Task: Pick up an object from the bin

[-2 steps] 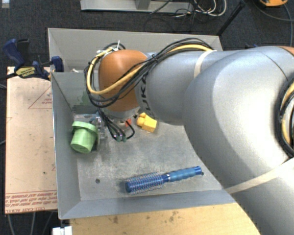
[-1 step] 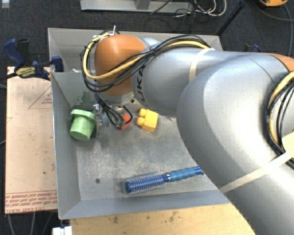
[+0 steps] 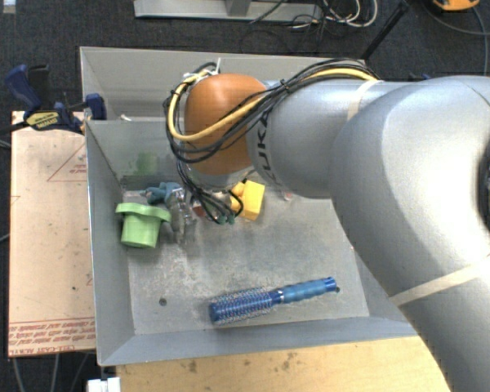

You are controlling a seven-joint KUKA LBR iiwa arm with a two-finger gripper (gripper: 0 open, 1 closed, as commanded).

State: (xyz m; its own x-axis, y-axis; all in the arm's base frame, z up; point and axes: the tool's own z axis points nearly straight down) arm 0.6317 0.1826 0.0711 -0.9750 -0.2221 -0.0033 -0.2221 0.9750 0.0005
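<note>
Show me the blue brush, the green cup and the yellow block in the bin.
blue brush (image 3: 242,305), camera view, bristle head
green cup (image 3: 139,231), camera view, side wall
yellow block (image 3: 251,200), camera view, visible face

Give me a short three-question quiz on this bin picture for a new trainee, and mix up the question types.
1. True or false: the blue brush lies near the bin's bottom wall in the view, apart from the gripper.
2. Which thing lies just to the view's left of the gripper? A. green plastic cup B. blue brush C. red ball
3. Fill in: the block on the view's right of the gripper, partly under the arm, is ____ in colour.

Key: 1 true; 2 A; 3 yellow.
</note>
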